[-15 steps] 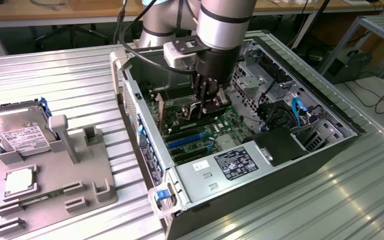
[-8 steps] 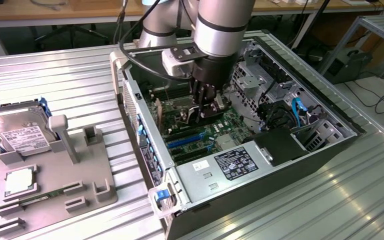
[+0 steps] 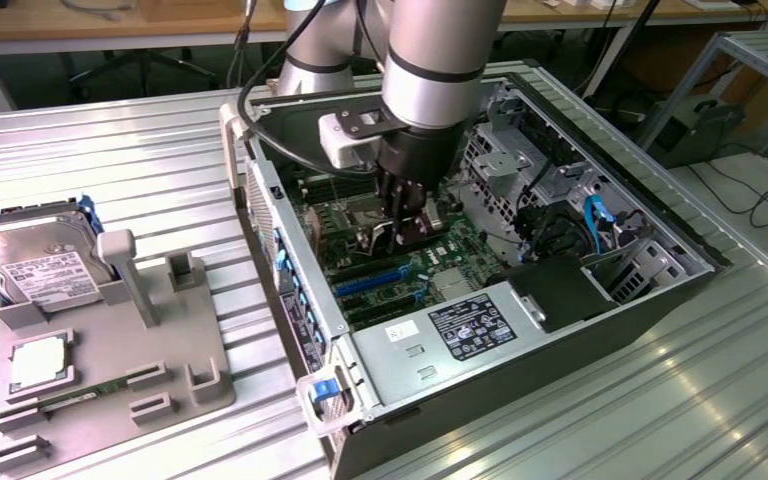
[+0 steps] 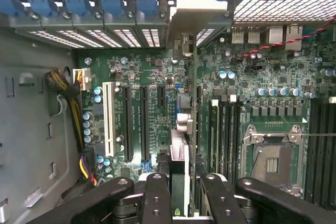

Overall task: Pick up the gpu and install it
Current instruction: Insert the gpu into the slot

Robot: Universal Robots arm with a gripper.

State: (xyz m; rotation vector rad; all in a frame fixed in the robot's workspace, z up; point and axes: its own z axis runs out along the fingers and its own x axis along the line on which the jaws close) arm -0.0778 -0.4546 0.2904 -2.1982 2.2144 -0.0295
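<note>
The hand (image 3: 404, 232) is down inside the open computer case (image 3: 651, 300), low over the green motherboard (image 3: 424, 270), and it is closed on the gpu (image 4: 179, 169). In the wrist view the card stands on edge between the two black fingers (image 4: 156, 198), running away from the camera toward the back wall of the case, with its metal bracket (image 4: 182, 45) up against the row of blue slot clips (image 4: 105, 1). The card lies over the motherboard, beside the long black expansion slots (image 4: 135, 124) and the white slot (image 4: 108, 119); whether it is fully seated in a slot cannot be told.

On the other side of the card sit the memory slots (image 4: 223, 132) and the bare processor socket (image 4: 273, 161). A bundle of yellow and black wires (image 4: 73, 108) runs along the grey case wall.

In the exterior view the case lies on its side on a ribbed metal tabletop (image 3: 117, 170), with the power supply (image 3: 464, 330) toward the front. To the exterior view's left, well apart from the case, a grey holder tray (image 3: 157, 380) carries a hard drive (image 3: 37, 265) standing upright, a processor chip (image 3: 40, 362) and a narrow green memory stick (image 3: 84, 392)
</note>
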